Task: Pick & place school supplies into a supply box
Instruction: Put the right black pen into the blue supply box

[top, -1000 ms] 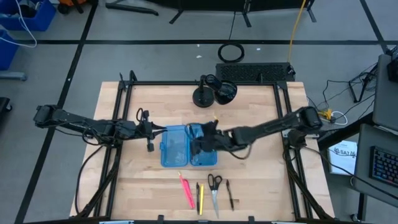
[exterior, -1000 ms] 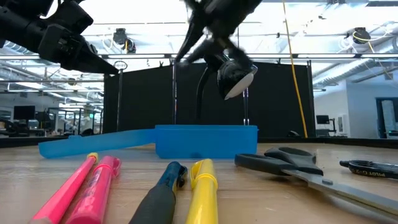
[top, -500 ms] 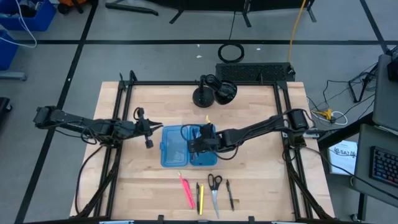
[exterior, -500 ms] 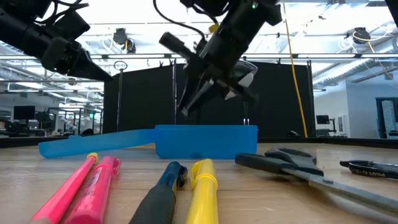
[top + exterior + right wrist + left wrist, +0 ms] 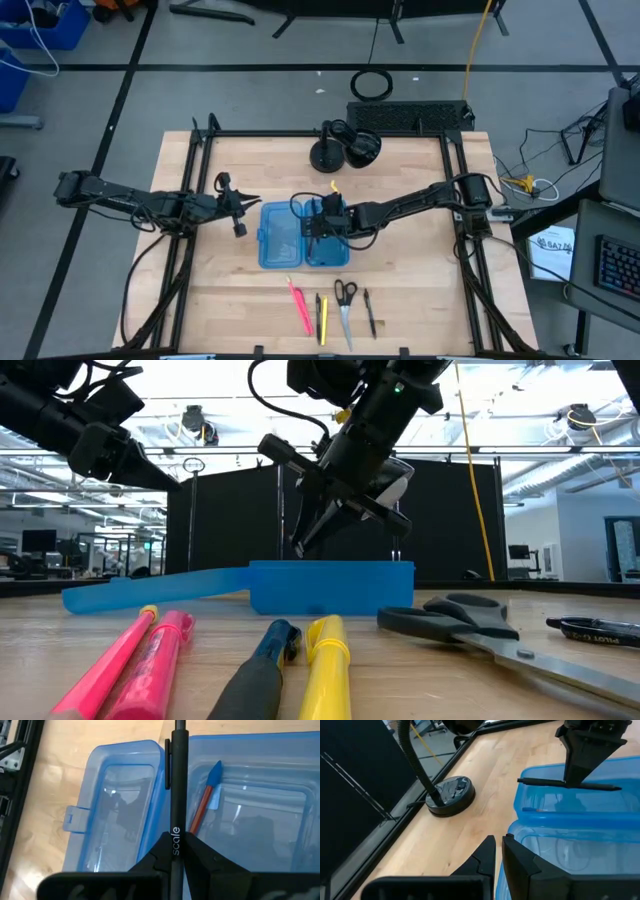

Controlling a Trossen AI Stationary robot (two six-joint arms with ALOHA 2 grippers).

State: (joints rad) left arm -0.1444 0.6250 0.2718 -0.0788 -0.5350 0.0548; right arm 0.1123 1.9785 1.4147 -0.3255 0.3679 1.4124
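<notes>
The blue supply box (image 5: 300, 237) lies open on the table, both halves facing up; a red pencil with a blue cap (image 5: 204, 806) lies in one half. My right gripper (image 5: 176, 851) (image 5: 318, 228) hangs over the box near its hinge, shut on a black pen (image 5: 177, 780). My left gripper (image 5: 499, 855) (image 5: 243, 207) hovers shut just left of the box, touching nothing. Near the table's near edge lie pink markers (image 5: 135, 660), a dark pen (image 5: 258, 675), a yellow marker (image 5: 326, 660), scissors (image 5: 470, 622) and another black pen (image 5: 600, 630). My right gripper pinches the black pen between its two fingers at the printed part of the barrel (image 5: 176, 837). The fingers (image 5: 587, 757) point down from above and lie across the pen. The pen (image 5: 545, 782) is level and lifted clear, a little above the box, parallel to its hinge.
One black round-based lamp sits near the far edge; its base (image 5: 449, 795) shows beyond my left gripper. Metal frame rails (image 5: 200, 150) run along the table's left and right sides. Bare wood lies left and right of the box.
My right gripper, still shut on the black pen, has come down toward the box and shifted a little toward the table's left, then slowed. My left gripper has drawn back slightly toward the left edge.
</notes>
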